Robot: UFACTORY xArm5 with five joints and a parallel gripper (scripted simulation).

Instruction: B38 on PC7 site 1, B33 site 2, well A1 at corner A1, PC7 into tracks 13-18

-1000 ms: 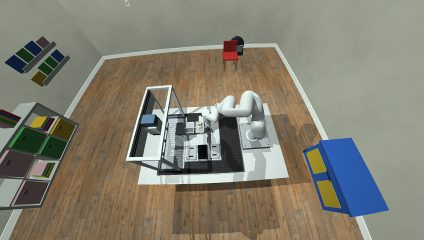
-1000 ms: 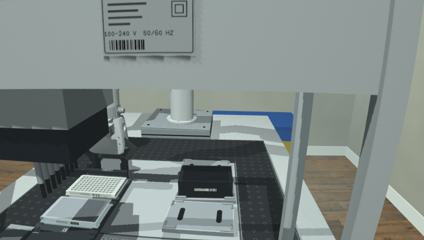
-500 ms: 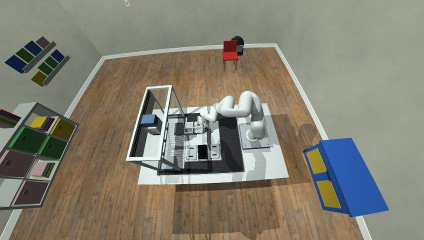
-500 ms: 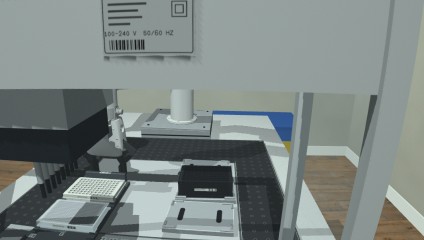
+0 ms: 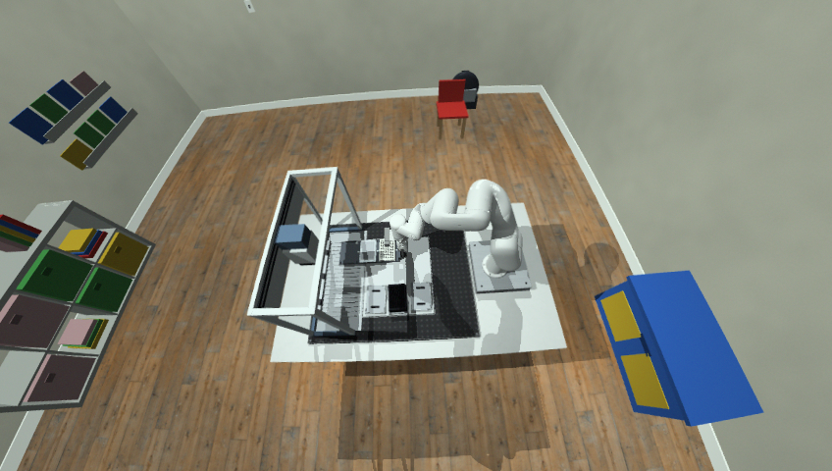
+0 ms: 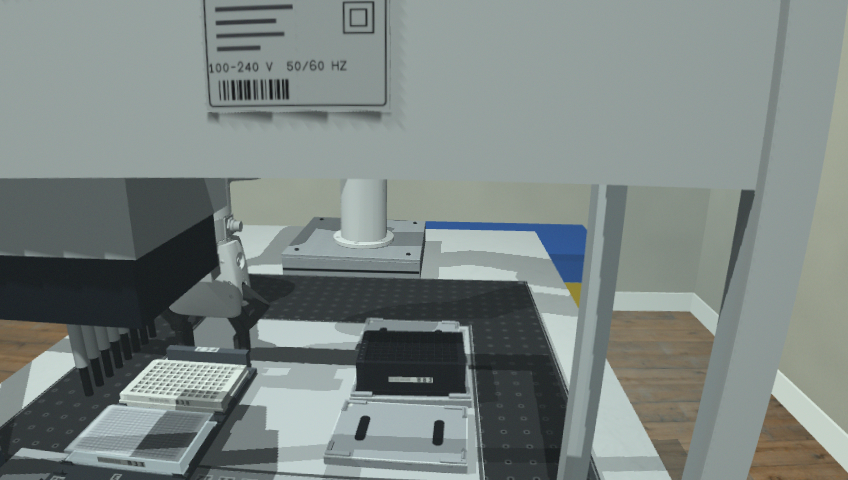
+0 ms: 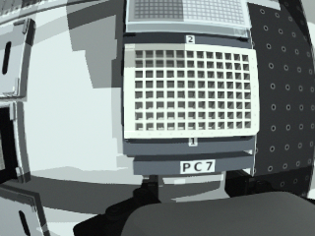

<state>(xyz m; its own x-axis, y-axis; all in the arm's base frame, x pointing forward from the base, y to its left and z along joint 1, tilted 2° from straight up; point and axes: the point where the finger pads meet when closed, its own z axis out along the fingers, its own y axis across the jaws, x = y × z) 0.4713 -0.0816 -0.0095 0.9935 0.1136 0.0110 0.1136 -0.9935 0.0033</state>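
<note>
The carrier PC7 (image 7: 197, 167) (image 6: 208, 355) lies on the apron, its far end toward the rails (image 5: 341, 280). The white 96-well plate B38 (image 7: 191, 92) (image 6: 184, 380) (image 5: 387, 249) sits flat on site 1 next to the handle. The 384-well plate B33 (image 6: 139, 431) (image 5: 367, 249) sits on site 2 beyond it. The black deep-well block B83 (image 6: 410, 359) (image 5: 397, 297) stands in its nest S2. My gripper (image 7: 192, 179) (image 6: 211, 333) is open, low at the carrier's handle, with both fingertips behind it.
Nest S3 (image 6: 398, 437) (image 5: 375, 298) and nest S1 (image 6: 410, 324) (image 5: 421, 296) are bare on either side of B83. The instrument's pipetting head (image 6: 89, 237) with dark tips hangs over the rails near the carrier. A frame post (image 6: 595, 327) stands at the right.
</note>
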